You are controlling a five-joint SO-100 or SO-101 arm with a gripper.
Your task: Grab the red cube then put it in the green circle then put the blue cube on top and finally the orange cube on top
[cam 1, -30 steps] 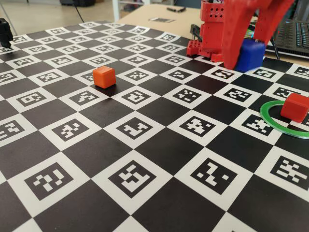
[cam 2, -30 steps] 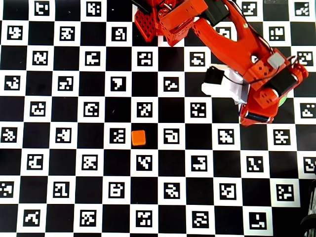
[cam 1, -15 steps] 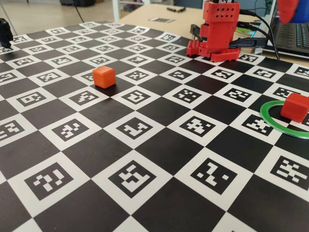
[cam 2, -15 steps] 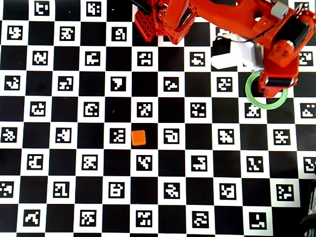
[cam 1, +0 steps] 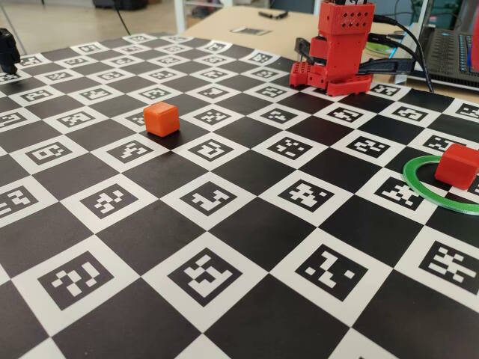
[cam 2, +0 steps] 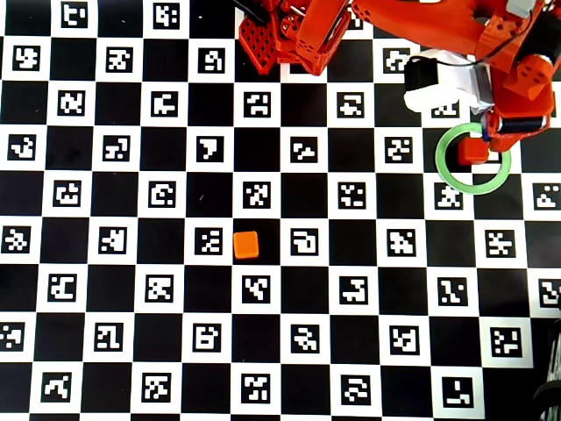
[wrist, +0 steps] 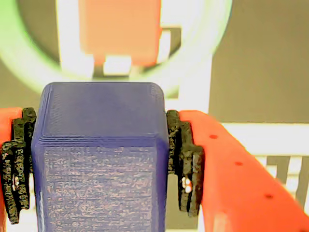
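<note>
Two fingers (wrist: 186,166) of the gripper (wrist: 99,169) clamp the blue cube (wrist: 99,159) above the green circle (cam 1: 419,183), where the red cube (cam 1: 457,165) sits (apparently off-centre). Well apart, the orange cube (cam 2: 246,245) rests on the checkered mat (cam 1: 224,224).

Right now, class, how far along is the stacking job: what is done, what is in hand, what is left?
Done: the red cube sits inside the green circle. In hand: the claw is shut on the blue cube, held above the red one in the wrist view. Left: setting blue on red, then fetching the orange cube, alone mid-board.
</note>
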